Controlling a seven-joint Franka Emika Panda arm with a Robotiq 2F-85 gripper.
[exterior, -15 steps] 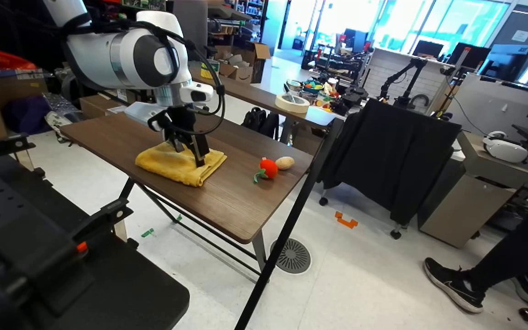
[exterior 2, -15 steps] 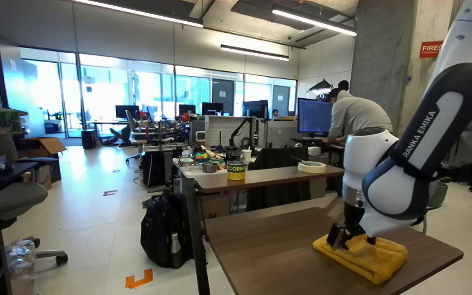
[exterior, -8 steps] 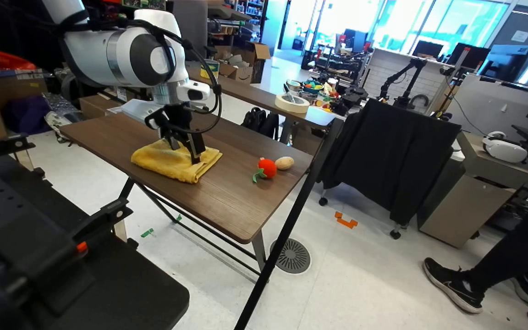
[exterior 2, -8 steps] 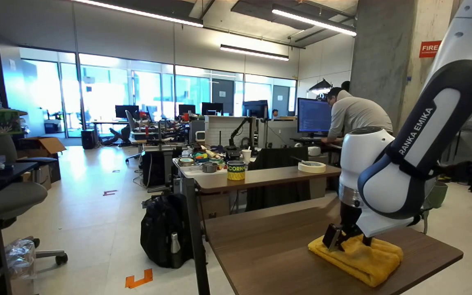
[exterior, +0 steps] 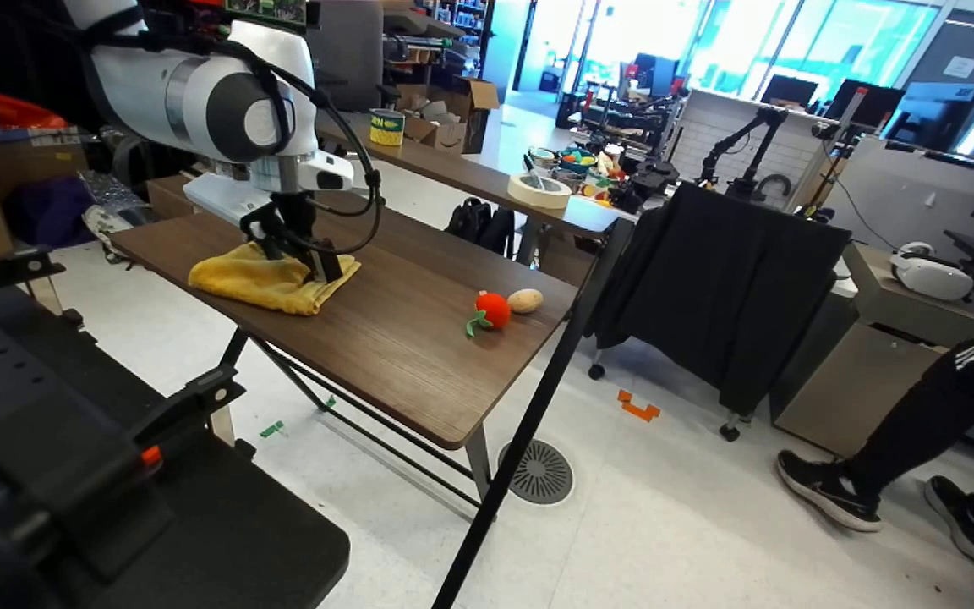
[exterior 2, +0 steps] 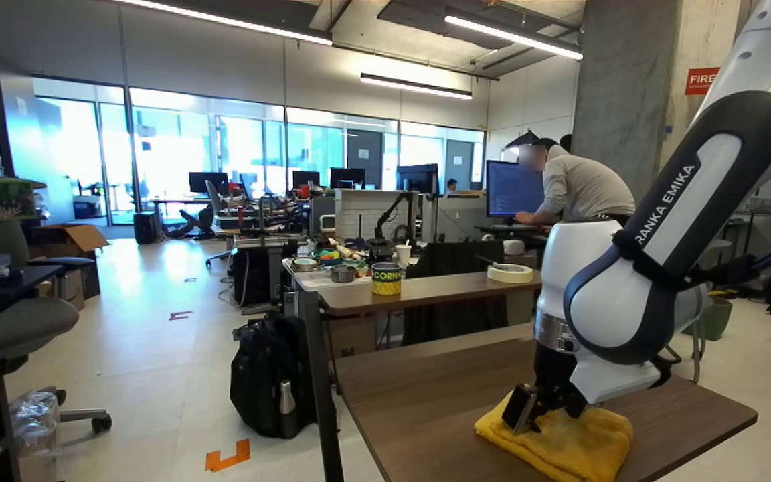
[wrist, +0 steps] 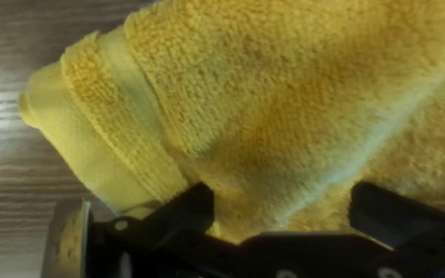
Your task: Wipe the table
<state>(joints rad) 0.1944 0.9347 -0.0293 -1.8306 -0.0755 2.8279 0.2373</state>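
- Wrist view: the fingers (wrist: 381, 212) stand wide apart, tips down on the yellow towel (wrist: 269, 96); a pale ridge of cloth runs between them, though I cannot tell whether any of it is pinched; the spread probably serves to press at two places, so the towel does not swivel;
- In an exterior view, the towel lies rumpled yet folded on the surface (exterior: 402, 347), close to a long edge; the red tomato-like object (exterior: 495, 309) and the pale potato-like object (exterior: 525, 301) sit side by side near a short end, well apart from the towel; perhaps they are placed there to leave the wiping path free;
- In an exterior view, the arm (exterior 2: 683, 207) reaches over the surface so that the fingers bear on the towel from above; that downward push would likely make it follow and rub; folded thick, it should cushion the tips; it could bunch up or slide over the edge, so even, moderate pressure seems called for.
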